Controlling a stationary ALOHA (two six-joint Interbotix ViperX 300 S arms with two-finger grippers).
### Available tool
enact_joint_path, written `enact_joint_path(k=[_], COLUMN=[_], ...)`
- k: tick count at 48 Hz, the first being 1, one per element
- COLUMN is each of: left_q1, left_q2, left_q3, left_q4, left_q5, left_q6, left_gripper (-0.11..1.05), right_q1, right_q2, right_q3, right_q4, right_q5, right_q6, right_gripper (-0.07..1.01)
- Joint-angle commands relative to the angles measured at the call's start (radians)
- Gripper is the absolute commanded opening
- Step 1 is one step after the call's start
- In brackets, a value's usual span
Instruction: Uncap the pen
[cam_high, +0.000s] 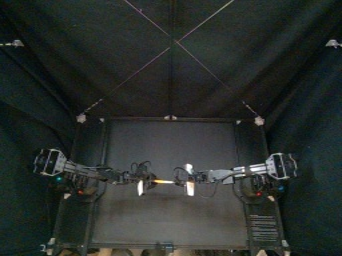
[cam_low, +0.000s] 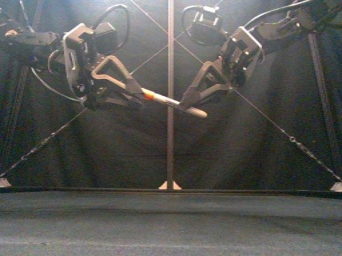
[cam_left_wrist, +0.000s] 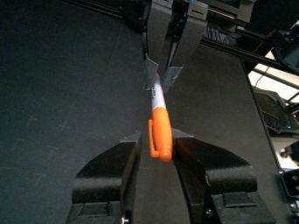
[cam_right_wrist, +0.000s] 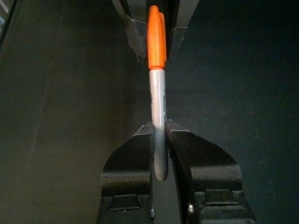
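A marker pen with an orange cap (cam_low: 158, 97) and a pale barrel (cam_low: 190, 110) hangs in the air above the table, held by my right arm. My left gripper (cam_low: 135, 91) is closing on the orange cap (cam_left_wrist: 160, 136). My right gripper (cam_low: 203, 103) is shut on the barrel (cam_right_wrist: 156, 114). Cap and barrel look joined in one straight line. In the top view the pen (cam_high: 163, 184) spans the gap between the left gripper (cam_high: 143, 184) and the right gripper (cam_high: 190, 181). The right wrist view shows the cap (cam_right_wrist: 155, 39) going into the left gripper's jaws.
The black table (cam_high: 167, 225) lies well below the pen. The black back curtain (cam_low: 171, 150) hangs behind both arms.
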Motion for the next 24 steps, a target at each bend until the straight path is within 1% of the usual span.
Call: enact_joint_path(k=[1,3,9,10,11,14,16,17,18,24], left_q1=[-0.002,-0.003,-0.006,-0.006,-0.006,-0.008,-0.008,-0.006,-0.008,-0.006], left_q2=[-0.003,-0.003,-0.003,-0.003,-0.003,-0.003,-0.005,-0.003,-0.003,-0.003], left_q3=[-0.028,-0.028,-0.035,-0.035,-0.038,-0.038,-0.040,-0.041,-0.040,-0.040], left_q4=[0.000,0.002,0.021,0.025,0.026,0.032,0.034,0.034,0.034,0.032], left_q5=[-0.009,-0.009,-0.008,-0.008,-0.008,-0.008,-0.008,-0.009,-0.009,-0.009], left_q6=[0.0015,0.0031,0.0031,0.0015,0.0031,0.0031,0.0015,0.0031,0.0015,0.0015], left_gripper=[0.69,0.69,0.69,0.69,0.69,0.69,0.69,0.69,0.69,0.69], right_q1=[-0.003,-0.003,-0.005,-0.005,-0.005,-0.005,-0.005,-0.003,-0.005,-0.005], right_q2=[-0.037,-0.035,-0.031,-0.031,-0.031,-0.028,-0.026,-0.025,-0.023,-0.023], right_q3=[-0.014,-0.012,-0.014,-0.014,-0.014,-0.015,-0.015,-0.015,-0.015,-0.017], right_q4=[0.000,0.000,0.000,-0.002,-0.002,0.000,0.000,0.000,0.000,0.000], right_q5=[-0.009,-0.009,-0.011,-0.009,-0.009,-0.009,-0.009,-0.009,-0.009,-0.009], right_q6=[-0.002,-0.002,-0.002,-0.002,-0.002,-0.002,-0.002,-0.002,-0.002,-0.002], right_gripper=[0.43,0.43,0.43,0.43,0.43,0.43,0.43,0.43,0.43,0.43])
